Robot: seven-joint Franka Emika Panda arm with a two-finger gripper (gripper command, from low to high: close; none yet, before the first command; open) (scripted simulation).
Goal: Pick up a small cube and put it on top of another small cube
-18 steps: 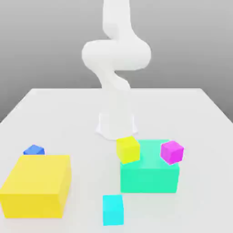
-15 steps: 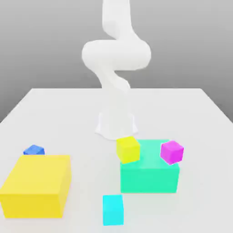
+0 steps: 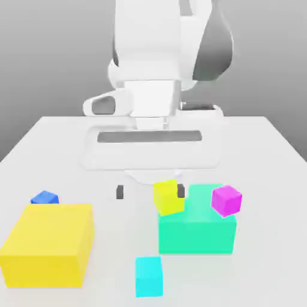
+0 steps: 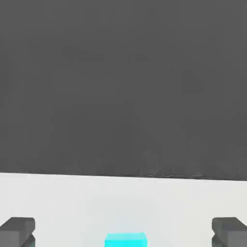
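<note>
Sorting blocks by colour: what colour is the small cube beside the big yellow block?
Dark blue, clearest in the exterior view.

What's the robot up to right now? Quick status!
Gripper open, empty. Cyan cube on the table, untouched. Yellow cube farther back, behind one finger in the exterior view.

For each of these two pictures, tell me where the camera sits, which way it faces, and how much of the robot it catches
Exterior view: off the arm, facing the robot across the white table, slightly above; it shows the arm's white body, the open pincer hanging over the blocks, and the small cyan cube nearest the camera.
Hand view: on the hand, looking down at the table's edge and the dark grey floor beyond; two dark fingertips stand wide apart, with the small cyan cube between them at the frame's edge.
Shared: the table, the cyan cube, the pincer's fingertips.
</note>
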